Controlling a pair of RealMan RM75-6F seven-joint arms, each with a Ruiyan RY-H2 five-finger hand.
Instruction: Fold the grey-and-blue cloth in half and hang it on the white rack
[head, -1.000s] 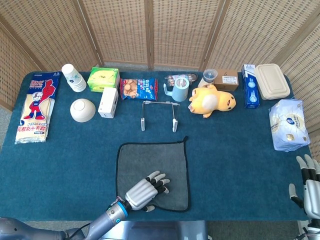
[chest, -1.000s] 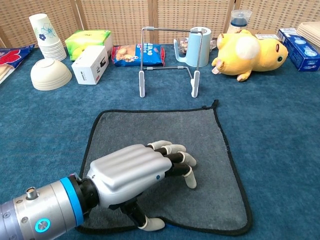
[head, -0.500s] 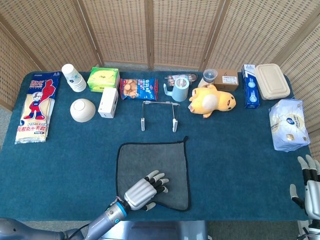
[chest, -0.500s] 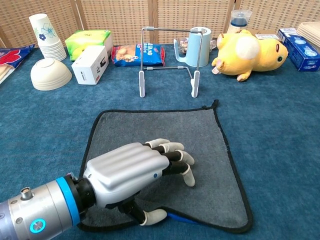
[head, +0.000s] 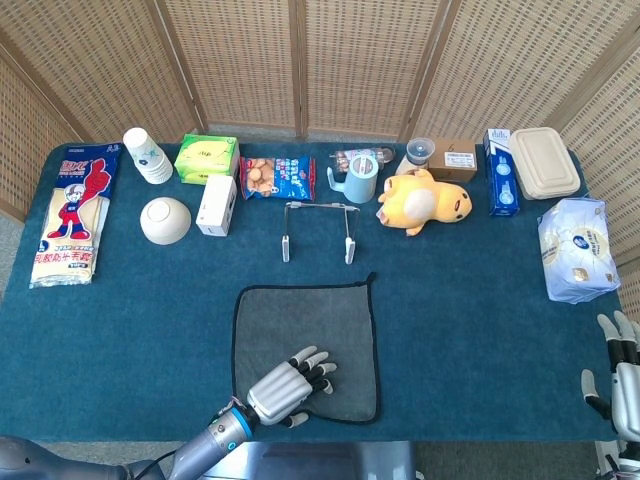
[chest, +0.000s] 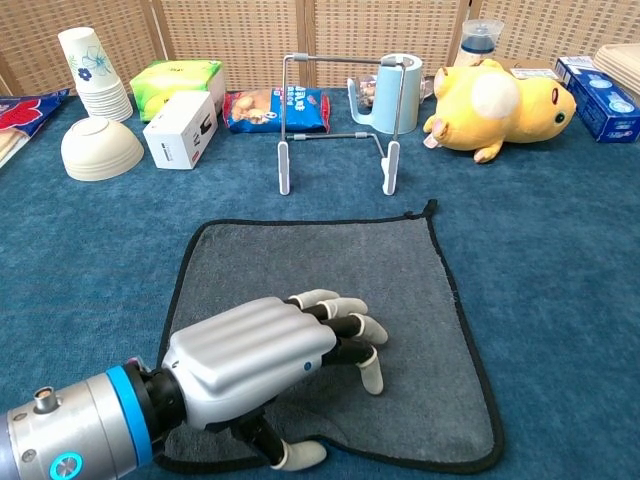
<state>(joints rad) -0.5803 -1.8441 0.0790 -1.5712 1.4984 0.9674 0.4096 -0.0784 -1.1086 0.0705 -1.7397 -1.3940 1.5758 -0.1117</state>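
The grey cloth (head: 305, 328) with dark edging lies flat on the blue table, just in front of the white wire rack (head: 317, 228). In the chest view the rack (chest: 340, 120) stands upright beyond the cloth (chest: 325, 255). My left hand (head: 287, 386) rests palm down on the cloth's near part, fingers spread forward. Its thumb lies at the near hem, seen in the chest view under the left hand (chest: 265, 360). My right hand (head: 625, 365) hangs off the table's right end, fingers apart and holding nothing.
Behind the rack stand a blue mug (head: 358, 180), a snack bag (head: 277, 176) and a yellow plush toy (head: 422, 201). A white box (head: 216, 204), a bowl (head: 165, 220) and paper cups (head: 147, 154) sit back left. A tissue pack (head: 572, 248) lies right.
My left hand has barely moved on the cloth. The near hem lifted briefly, showing blue underneath, and now lies flat again. The right hand stayed put.
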